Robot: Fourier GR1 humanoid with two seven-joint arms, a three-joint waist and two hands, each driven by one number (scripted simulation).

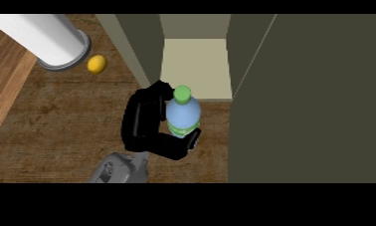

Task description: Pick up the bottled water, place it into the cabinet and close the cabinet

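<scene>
The bottled water [183, 113] is pale blue with a green cap and a green label band. It stands upright just in front of the open cabinet's pale shelf [195, 65]. My left hand [141, 118] is shut on it from the left, fingers curled behind the bottle and thumb wrapped across its lower front. The hand hides the bottle's base. The cabinet's dark door [301, 100] stands open at the right, filling that side of the view. My right hand does not show.
A white cylinder on a grey base [46, 38] stands at the back left, with a small yellow lemon [96, 64] beside it. Brown wooden counter [58, 120] spreads to the left of my arm. The cabinet's left wall [140, 46] rises just behind my hand.
</scene>
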